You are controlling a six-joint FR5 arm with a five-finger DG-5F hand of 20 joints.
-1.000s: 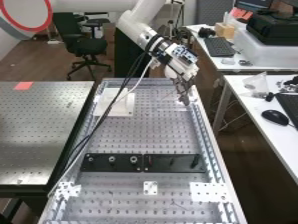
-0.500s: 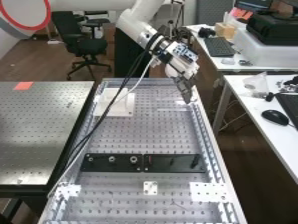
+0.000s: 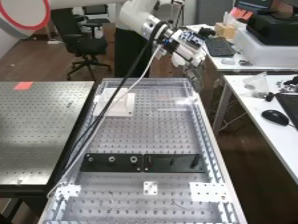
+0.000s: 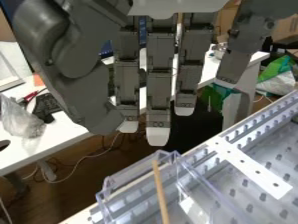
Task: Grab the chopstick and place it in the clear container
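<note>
In the high view the hand is at the far right corner of the bench, above the bench's edge. Its dark grey fingers hang straight in the wrist view, where the hand is open and holds nothing. Below and apart from the fingertips, the wooden chopstick stands tilted within the clear container, its upper end at the rim. The chopstick's lower end is cut off by the view's border. The see-through container shows faintly near the bench's right rail in the high view.
A white block sits on the perforated bench left of the container, with cables hanging across it. Two black plates lie across the bench's middle. A white desk with a mouse and keyboard stands to the right.
The hand has risen from beside the container and shifted right, away from it. Its cables swung along with the arm.
</note>
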